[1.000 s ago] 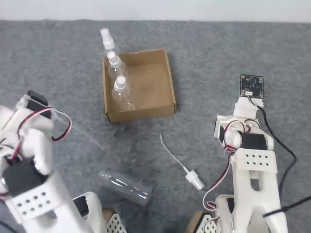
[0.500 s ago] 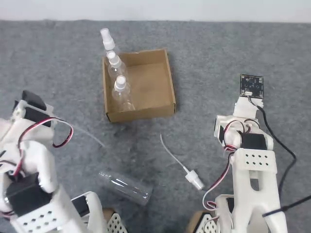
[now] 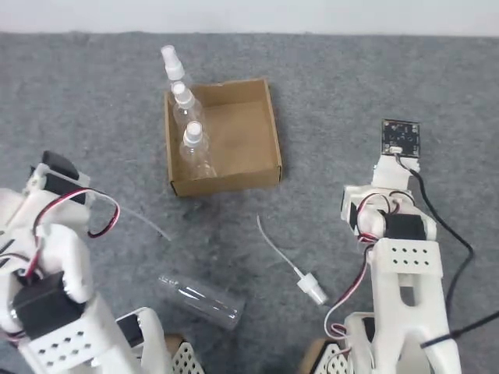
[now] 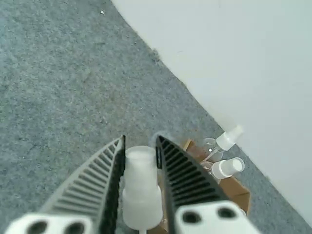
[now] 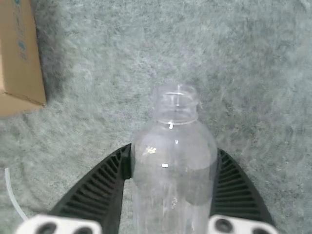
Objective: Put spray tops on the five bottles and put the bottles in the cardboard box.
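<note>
Nearest: my left gripper [image 4: 140, 145] is clamped on a spray top [image 4: 141, 192], head pinched between both jaws and raised off the grey mat [image 4: 53, 87]. Its dip tube [image 3: 148, 221] trails free in the high view. I judge it is held so that the tube can be fed into a neck. My right gripper [image 5: 173, 152] grasps an uncapped bottle [image 5: 174, 146] round the body, with the neck clear of the jaws, which leaves the mouth open for that top. The arms are well apart, so mating has not begun.

Middle ground: a second bare bottle [image 3: 201, 300] lies on its side on the mat. A loose spray top [image 3: 311, 288] with its tube lies near it. Both await fitting.

Farthest: the cardboard box [image 3: 269, 152] holds two capped bottles [image 3: 193, 148] along the wall on my left side. A third capped bottle [image 3: 172, 65] sits at the far corner; whether it is inside or just outside, I cannot tell.
</note>
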`<move>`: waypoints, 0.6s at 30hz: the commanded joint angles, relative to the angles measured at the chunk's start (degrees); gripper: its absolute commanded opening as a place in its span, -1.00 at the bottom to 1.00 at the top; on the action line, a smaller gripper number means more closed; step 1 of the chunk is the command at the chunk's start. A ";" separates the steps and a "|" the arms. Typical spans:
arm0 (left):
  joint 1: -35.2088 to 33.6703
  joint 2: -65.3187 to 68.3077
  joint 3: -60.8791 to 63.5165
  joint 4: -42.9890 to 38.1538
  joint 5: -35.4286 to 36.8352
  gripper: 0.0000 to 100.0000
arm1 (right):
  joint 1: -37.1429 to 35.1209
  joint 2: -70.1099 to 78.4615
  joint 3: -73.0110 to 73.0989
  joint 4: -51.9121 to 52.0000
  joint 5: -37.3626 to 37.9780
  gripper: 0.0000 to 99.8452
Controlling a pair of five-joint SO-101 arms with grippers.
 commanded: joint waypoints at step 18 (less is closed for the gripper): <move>1.23 -1.14 -0.48 -1.41 0.53 -0.98 | -5.41 -7.69 -0.26 -0.40 0.00 -0.65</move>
